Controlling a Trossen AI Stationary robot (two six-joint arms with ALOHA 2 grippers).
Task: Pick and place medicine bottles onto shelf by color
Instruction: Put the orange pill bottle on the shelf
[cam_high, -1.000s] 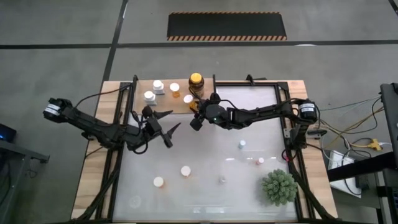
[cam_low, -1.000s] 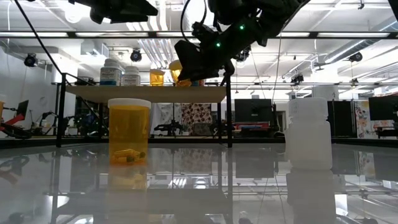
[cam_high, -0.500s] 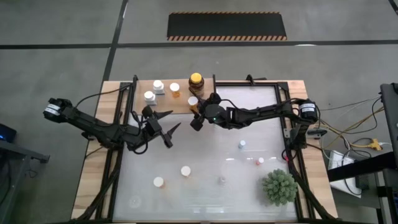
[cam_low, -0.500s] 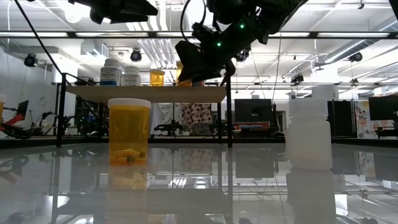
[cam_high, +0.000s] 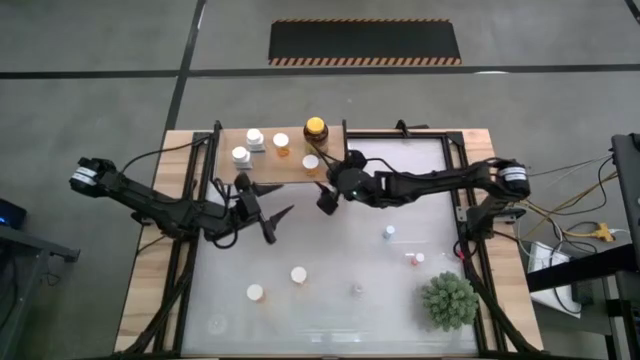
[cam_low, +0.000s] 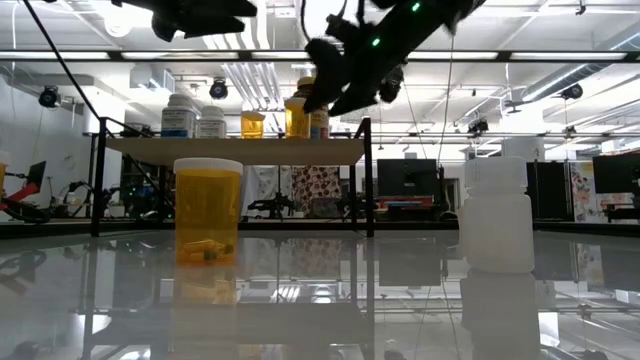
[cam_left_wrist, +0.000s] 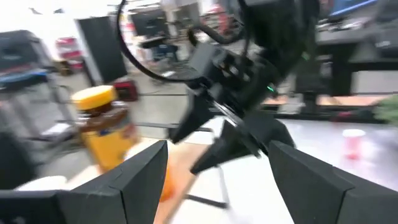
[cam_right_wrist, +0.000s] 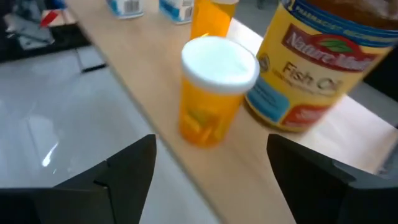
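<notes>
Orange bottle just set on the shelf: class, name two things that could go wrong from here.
1. The orange bottle stands near the shelf edge, so the retreating right end effector might knock it off.
2. It stands close beside the big fish oil jar; a bump could topple either.

Right gripper (cam_high: 325, 196) now open, off the orange bottle (cam_high: 311, 162) left on shelf (cam_high: 268, 172)

Robotics lab or workshop, large open hall. Bare grey concrete floor (cam_high: 100, 150) with seams around table (cam_high: 150, 300); black mat with striped hazard edging (cam_high: 365, 42) beyond it. Loose cables (cam_high: 575, 225) trailing off table's side. Low view: long ceiling strip lights (cam_low: 120, 55), exposed ducts (cam_low: 245, 85), dark monitors (cam_low: 405, 178) and equipment stands in background.
</notes>
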